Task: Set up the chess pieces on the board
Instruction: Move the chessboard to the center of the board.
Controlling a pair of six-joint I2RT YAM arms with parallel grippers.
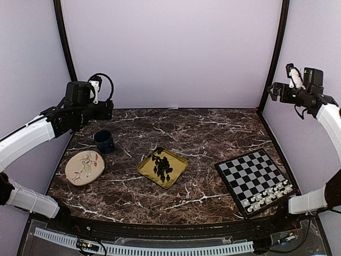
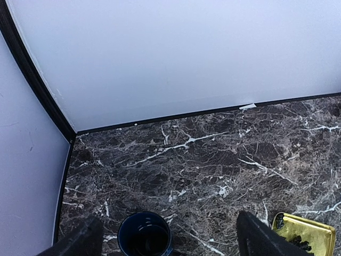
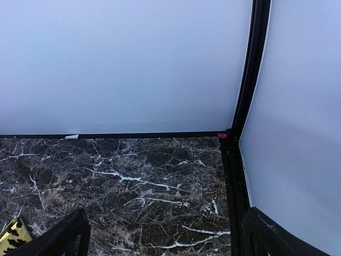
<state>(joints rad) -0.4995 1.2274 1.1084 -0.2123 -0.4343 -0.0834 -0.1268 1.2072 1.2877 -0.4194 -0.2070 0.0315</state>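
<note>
The board [image 1: 252, 169] lies at the right front of the marble table. Several white chess pieces [image 1: 268, 195] stand in its two near rows. Several black chess pieces [image 1: 162, 166] lie piled in the gold tray [image 1: 179, 161], whose corner shows in the left wrist view [image 2: 314, 230] and the right wrist view [image 3: 11, 234]. My left gripper [image 1: 109, 110] is raised at the back left, above the blue cup, open and empty. My right gripper [image 1: 273, 91] is raised high at the back right, open and empty. Its fingertips [image 3: 69, 234] frame bare marble.
A dark blue cup [image 1: 103, 140] stands at the back left; it sits between my left fingertips in the left wrist view [image 2: 145, 234]. A round floral plate [image 1: 84, 166] lies at the front left. Lilac walls and black corner posts [image 1: 274, 53] enclose the table.
</note>
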